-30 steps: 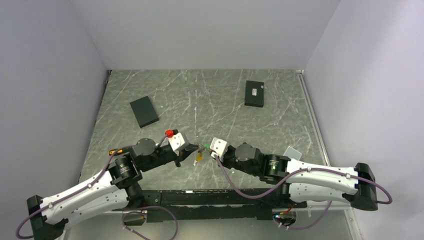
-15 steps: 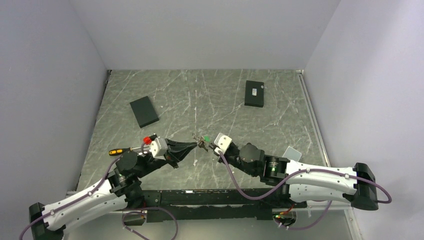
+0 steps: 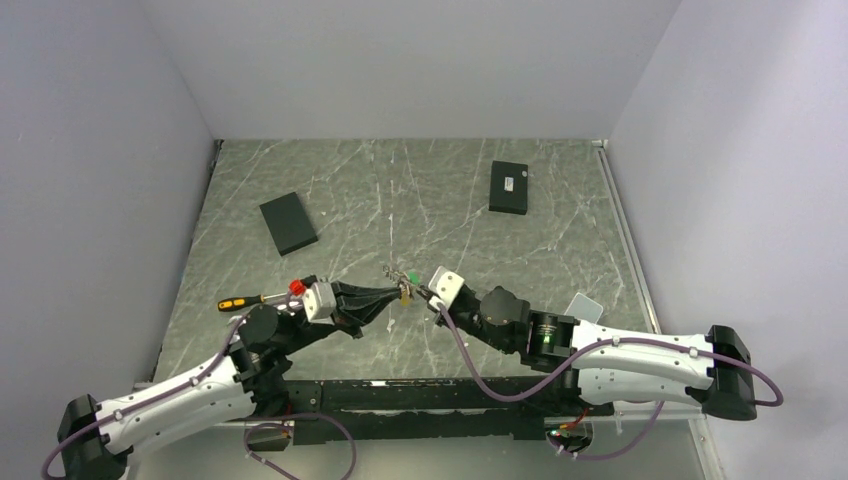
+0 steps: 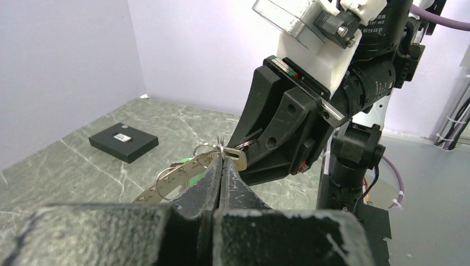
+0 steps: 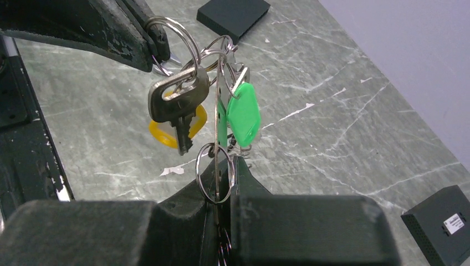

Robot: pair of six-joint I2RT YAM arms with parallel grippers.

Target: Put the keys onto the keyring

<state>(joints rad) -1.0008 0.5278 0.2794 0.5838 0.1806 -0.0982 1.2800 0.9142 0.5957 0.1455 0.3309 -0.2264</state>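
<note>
Where the left end effector (image 3: 392, 291) and right end effector (image 3: 420, 289) meet, the keyring (image 3: 401, 281) hangs in the air between them, off the green marbled surface (image 3: 430, 215).

Around it:
- A black box (image 3: 288, 222) sits far-left of the keyring, well apart.
- A second black box (image 3: 509, 187) sits far-right of the keyring, also well apart.
- A screwdriver (image 3: 240, 302) with a yellow-black handle lies left of the keyring, past the left arm (image 3: 270, 325).
- A pale card (image 3: 585, 304) lies right of the keyring, beside the right arm (image 3: 620, 360).

In the left wrist view, the right end effector's black body fills the space just behind the keyring and hides the surface there.

Left end effector: fingers pressed together, pinching a large loop at the keyring's top. Right end effector: fingers nearly together, pinching a small loop and a thin flat strip at the keyring's bottom.

On the keyring:
- A silver key (image 5: 176, 102) hangs from the large loop.
- A yellow-headed key (image 5: 166, 133) is just behind it, touching.
- A green tag (image 5: 244, 113) hangs just beside the keys.
</note>
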